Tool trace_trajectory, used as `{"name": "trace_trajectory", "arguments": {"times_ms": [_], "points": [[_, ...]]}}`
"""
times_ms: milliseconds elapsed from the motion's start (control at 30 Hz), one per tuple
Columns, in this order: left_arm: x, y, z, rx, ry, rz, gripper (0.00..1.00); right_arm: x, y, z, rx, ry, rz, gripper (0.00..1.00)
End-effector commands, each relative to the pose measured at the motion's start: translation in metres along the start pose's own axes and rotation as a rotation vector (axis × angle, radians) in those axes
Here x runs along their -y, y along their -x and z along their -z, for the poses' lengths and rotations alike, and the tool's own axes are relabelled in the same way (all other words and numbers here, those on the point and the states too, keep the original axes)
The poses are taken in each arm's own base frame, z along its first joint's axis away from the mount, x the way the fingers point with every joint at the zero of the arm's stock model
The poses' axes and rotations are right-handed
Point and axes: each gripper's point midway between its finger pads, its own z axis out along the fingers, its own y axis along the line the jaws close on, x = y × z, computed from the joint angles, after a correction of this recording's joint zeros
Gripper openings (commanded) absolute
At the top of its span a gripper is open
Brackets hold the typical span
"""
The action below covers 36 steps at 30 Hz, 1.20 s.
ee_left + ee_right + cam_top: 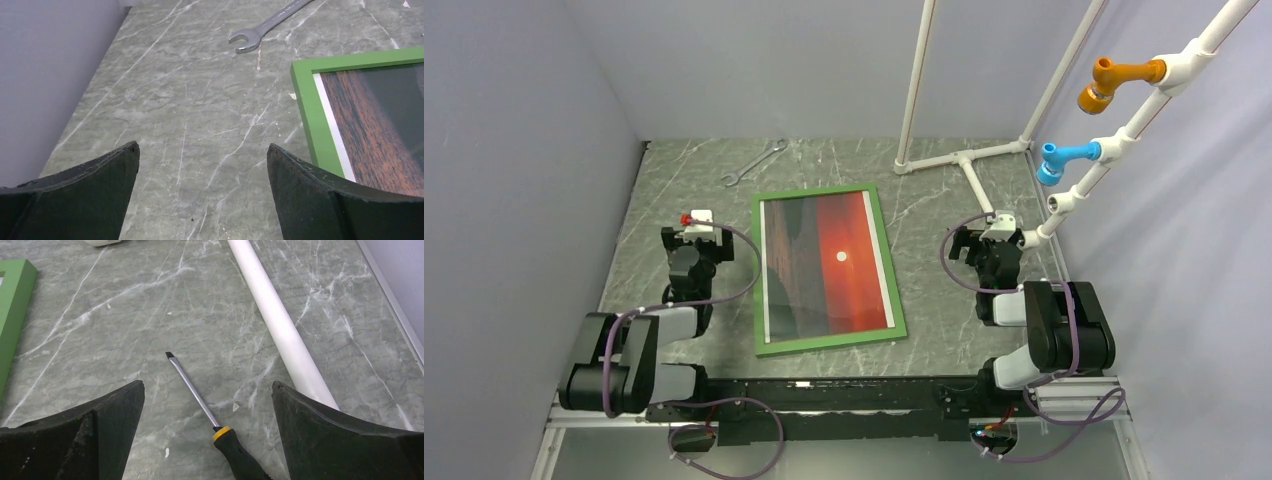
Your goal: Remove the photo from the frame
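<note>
Photo in its frame, both hands released.
The photo (pixel 844 265) sits inside the green frame (pixel 826 343), flat on the counter (pixel 684 170). The left hand (pixel 202 146) and right hand (pixel 208 383) flank it, spread wide, holding nothing.

The grey-green marble-patterned tabletop (pixel 684 200) carries a green thin-railed rectangular picture frame (pixel 829 342), lying flat near its middle. A silver open-ended wrench (pixel 754 163) lies beyond the frame's far left corner. To the right, a white plastic pipe (pixel 277 325) rests beside a flat-bladed screwdriver with a black-and-yellow handle (pixel 200 402). Small pale flecks, possibly chips, dot the surface.
</note>
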Motion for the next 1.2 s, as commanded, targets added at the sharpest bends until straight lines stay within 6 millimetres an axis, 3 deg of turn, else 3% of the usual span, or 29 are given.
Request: {"name": "trace_trajectory", "arguments": {"times_ms": [0, 167, 333, 433, 567, 667, 767, 900, 967, 1067, 1167], "points": [[-0.003, 0.034, 0.007, 0.076, 0.046, -0.028, 0.99, 0.012, 0.022, -0.003, 0.081, -0.066, -0.007, 1.00], [-0.011, 0.069, 0.023, 0.097, 0.182, 0.091, 0.99, 0.013, 0.025, 0.000, 0.098, -0.080, 0.002, 1.00], [0.027, 0.107, 0.031, 0.141, 0.057, 0.170, 0.99, 0.015, 0.043, 0.018, 0.167, -0.199, 0.025, 1.00], [0.045, 0.136, 0.039, 0.226, 0.002, 0.148, 0.99, 0.006, 0.051, 0.016, 0.093, -0.262, 0.050, 1.00], [0.050, 0.164, 0.044, 0.233, -0.002, 0.239, 0.99, 0.001, 0.042, 0.020, -0.002, -0.354, 0.014, 1.00], [0.057, 0.176, 0.044, 0.156, -0.032, 0.299, 0.99, -0.022, 0.042, 0.023, -0.054, -0.309, 0.083, 1.00], [0.084, 0.191, 0.050, 0.077, -0.200, 0.220, 0.99, -0.046, 0.049, 0.031, -0.074, -0.232, 0.139, 1.00], [0.105, 0.195, 0.054, -0.011, -0.314, 0.172, 0.99, -0.057, 0.065, 0.045, -0.108, -0.247, -0.101, 1.00], [0.115, 0.193, 0.056, -0.038, -0.364, 0.163, 0.99, -0.054, 0.063, 0.056, -0.170, -0.270, -0.159, 1.00], [0.128, 0.193, 0.062, -0.043, -0.445, 0.173, 0.99, -0.076, 0.067, 0.060, -0.221, -0.131, -0.185, 1.00], [0.137, 0.196, 0.073, -0.009, -0.528, 0.171, 0.99, -0.086, 0.055, 0.068, -0.327, -0.081, -0.177, 1.00]]}}
